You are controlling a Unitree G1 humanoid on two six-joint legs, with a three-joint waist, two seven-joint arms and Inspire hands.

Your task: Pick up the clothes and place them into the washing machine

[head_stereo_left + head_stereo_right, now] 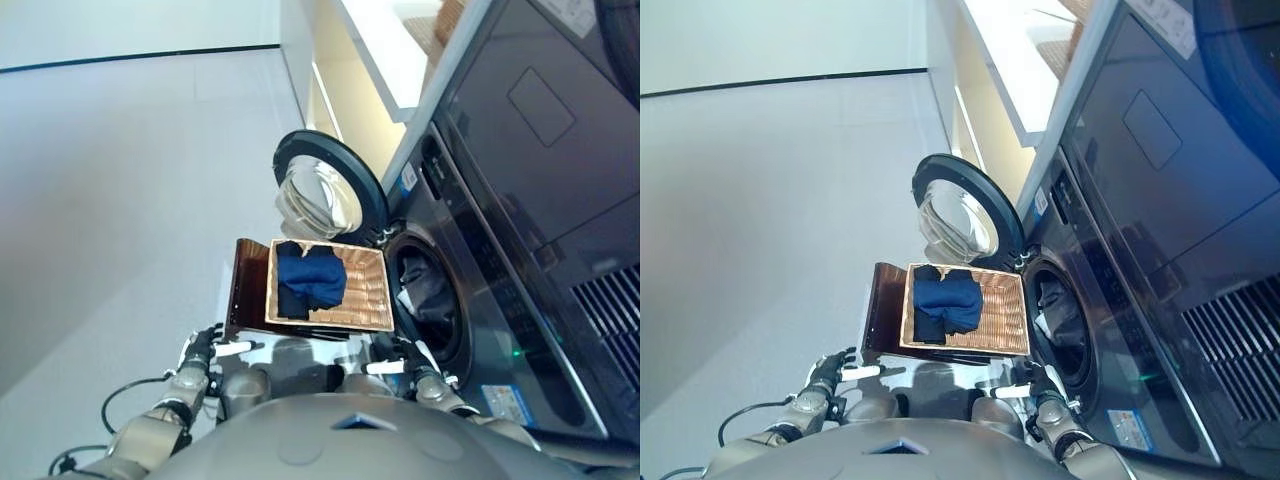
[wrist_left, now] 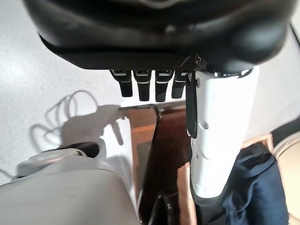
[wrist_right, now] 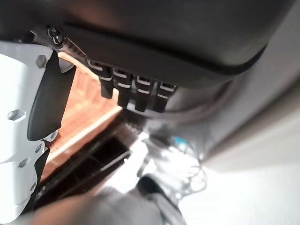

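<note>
Both robot hands, left (image 1: pixel 205 348) and right (image 1: pixel 408 362), open, empty | we risk snagging blue clothes (image 1: pixel 310 277) on the basket (image 1: pixel 368 300) rim | washer door (image 1: pixel 325 190) may block our swing

Dark blue clothes (image 1: pixel 309 279) are seen bunched in a loose heap in a woven basket (image 1: pixel 366 296) — toward its end away from the washing machine (image 1: pixel 480 290). The machine is dark grey, and its round door (image 1: pixel 325 190) is swung fully open. Inside the drum (image 1: pixel 428 295), crumpled dark fabric is already visible — touching its rim.
</note>
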